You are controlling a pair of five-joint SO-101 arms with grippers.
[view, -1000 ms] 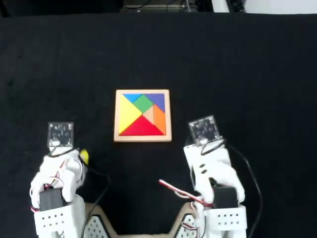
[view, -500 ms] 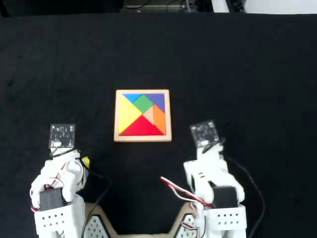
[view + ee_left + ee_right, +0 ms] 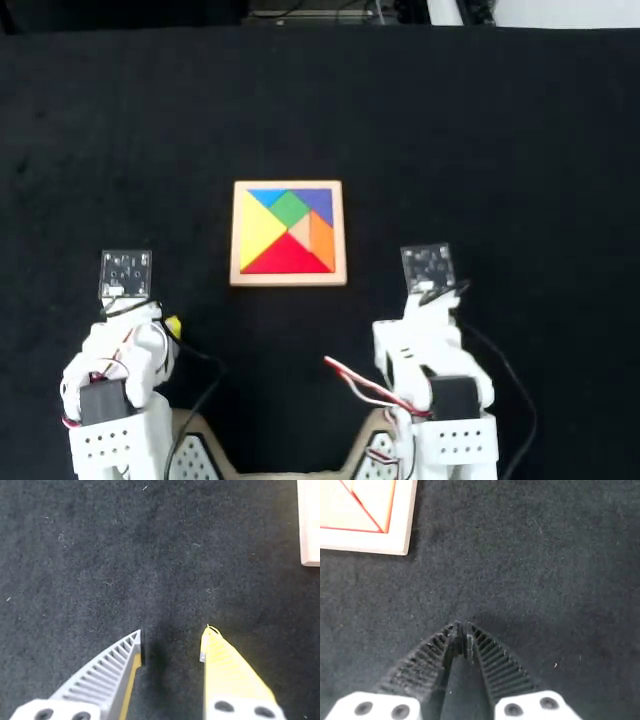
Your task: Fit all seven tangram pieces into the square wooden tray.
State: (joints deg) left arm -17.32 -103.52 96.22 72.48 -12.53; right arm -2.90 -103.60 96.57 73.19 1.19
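- Left gripper [image 3: 170, 641]: spread, empty, low over the table [image 3: 100, 540].
- Right gripper [image 3: 462, 632]: pressed together, empty.
- Farther out, the wooden tray [image 3: 288, 277] holds the tangram pieces [image 3: 260, 232], flush; likely light, stiff, slick wood, best pinched across opposite edges.

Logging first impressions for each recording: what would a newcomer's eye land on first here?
The square wooden tray in the middle of the black table, filled edge to edge with bright tangram pieces, stands out first. Short of the tray, the left claw hangs open over the table and the right claw is shut, neither holding anything.
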